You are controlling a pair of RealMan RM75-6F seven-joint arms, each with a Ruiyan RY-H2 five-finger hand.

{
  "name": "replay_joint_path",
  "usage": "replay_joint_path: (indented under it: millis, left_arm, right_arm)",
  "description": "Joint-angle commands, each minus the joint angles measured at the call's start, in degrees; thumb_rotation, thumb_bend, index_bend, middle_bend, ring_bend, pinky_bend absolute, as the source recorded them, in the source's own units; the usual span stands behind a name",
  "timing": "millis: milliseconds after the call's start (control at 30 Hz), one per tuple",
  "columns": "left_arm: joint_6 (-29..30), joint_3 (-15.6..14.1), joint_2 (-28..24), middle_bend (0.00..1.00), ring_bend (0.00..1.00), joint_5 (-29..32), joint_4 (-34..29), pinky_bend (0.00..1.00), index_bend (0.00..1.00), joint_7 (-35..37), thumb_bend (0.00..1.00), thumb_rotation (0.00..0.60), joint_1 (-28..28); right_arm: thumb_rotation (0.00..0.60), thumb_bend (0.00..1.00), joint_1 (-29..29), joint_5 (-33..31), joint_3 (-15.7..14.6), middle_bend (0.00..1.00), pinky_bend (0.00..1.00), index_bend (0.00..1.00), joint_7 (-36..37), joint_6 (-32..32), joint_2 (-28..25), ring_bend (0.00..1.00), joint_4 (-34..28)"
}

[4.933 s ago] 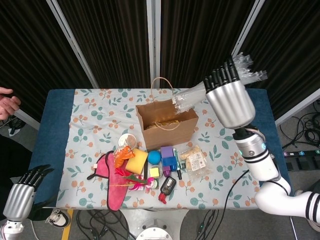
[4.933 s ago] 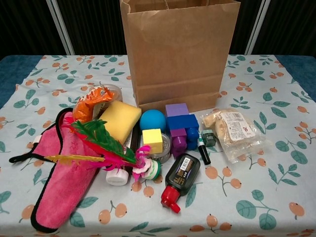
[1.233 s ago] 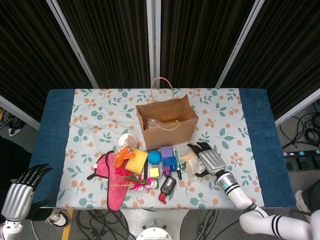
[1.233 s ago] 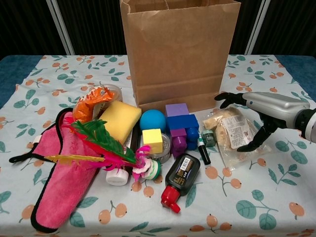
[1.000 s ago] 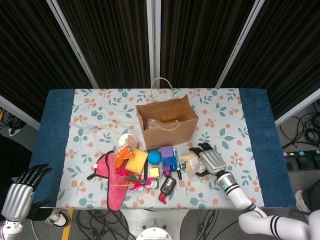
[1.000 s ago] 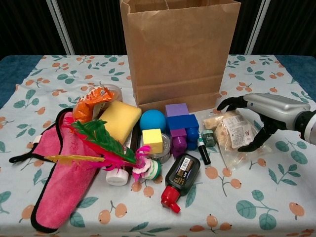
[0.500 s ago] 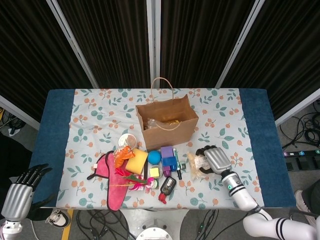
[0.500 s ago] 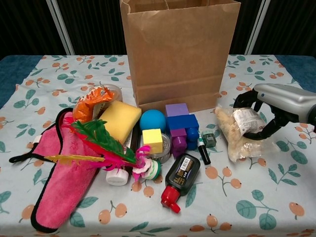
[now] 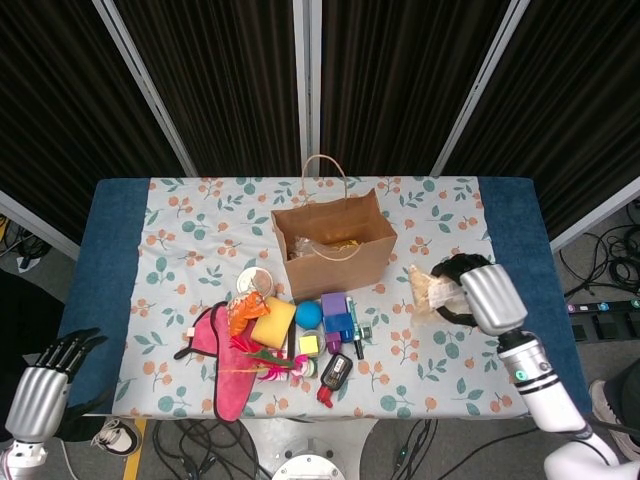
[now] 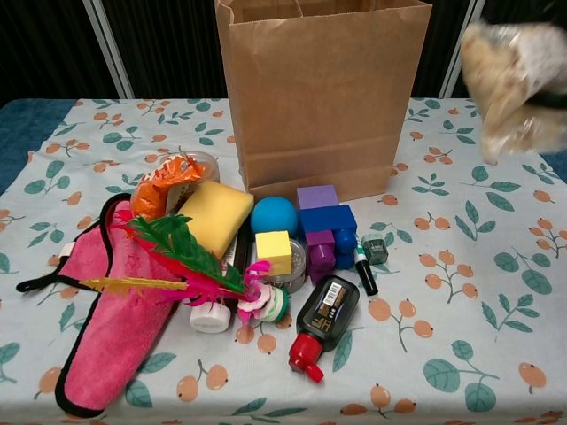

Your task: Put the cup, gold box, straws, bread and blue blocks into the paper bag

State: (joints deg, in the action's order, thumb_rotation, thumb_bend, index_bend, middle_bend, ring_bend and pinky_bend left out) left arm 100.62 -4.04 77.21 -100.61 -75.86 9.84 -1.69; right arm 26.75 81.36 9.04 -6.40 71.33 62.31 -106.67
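- the left hand hangs off the near left corner of the table, fingers apart and holding nothing.
- along the near edge lies a clutter of things: a pink cloth, a feathered toy, a dark bottle with a red cap and a yellow sponge.
- just behind them, about mid-table, the blue blocks sit at the foot of the paper bag, touching purple blocks and beside a blue ball. they look stiff and light — probably best gripped across their flat sides.
- the right hand is raised over the right side of the table, fingers curled around the bread in its clear wrapper. in the chest view the bread shows blurred at the top right, off the cloth.
- the bread looks soft and light, and the film slippery; i would hold it around the middle of the loaf, firmly but without crushing it.
- the loaf sticks out of the hand on the side towards the bag, so it lies between the hand and the bag, level with the bag's right side and a little apart from it.
- the bag stands upright towards the far edge, mouth open, with something pale and something gold already inside — i cannot tell exactly which things.
- the bread is not yet over the opening; the next move seems to be carrying it left and lowering it in.
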Motion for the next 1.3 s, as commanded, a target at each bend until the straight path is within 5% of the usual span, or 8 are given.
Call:
replay_joint_path:
  millis: [33, 267, 467, 800, 1300]
  left_arm:
    - [0.0, -0.1, 0.0, 0.31, 0.21, -0.1, 0.0, 0.26, 0.29, -0.1, 0.17, 0.6, 0.0]
    - [-0.1, -0.3, 0.0, 0.31, 0.21, -0.3, -0.1, 0.26, 0.29, -0.5, 0.17, 0.6, 0.0]
    - [-0.2, -0.3, 0.1, 0.31, 0.21, -0.3, 0.0, 0.26, 0.29, -0.6, 0.17, 0.6, 0.0]
    - [0.2, -0.3, 0.1, 0.31, 0.21, -0.7, 0.1, 0.26, 0.29, -0.6, 0.17, 0.6, 0.1]
    - [0.6, 0.0, -0.1, 0.31, 0.21, -0.2, 0.2, 0.26, 0.29, 1.3, 0.17, 0.6, 0.0]
  right_arm:
    - [0.6, 0.22, -1.8, 1.2, 4.8, 0.49, 0.35, 0.5, 0.9, 5.4, -8.2, 0.32, -7.7]
    - [0.6, 0.23, 0.5, -3.9, 12.4, 0.49, 0.36, 0.5, -2.9, 7.7, -13.7, 0.32, -13.5]
    - [0.6, 0.23, 8.4, -5.3, 16.7, 0.49, 0.36, 0.5, -18.5, 9.5, -6.3, 0.32, -10.9]
    - [0.6, 0.24, 24.0, 0.2, 15.9, 0.48, 0.35, 0.5, -40.1, 6.1, 13.7, 0.32, 4.5]
    - [0.6, 0.24, 29.1, -5.3, 13.3, 0.48, 0.34, 0.51, -47.6, 3.6, 26.9, 0.32, 16.9]
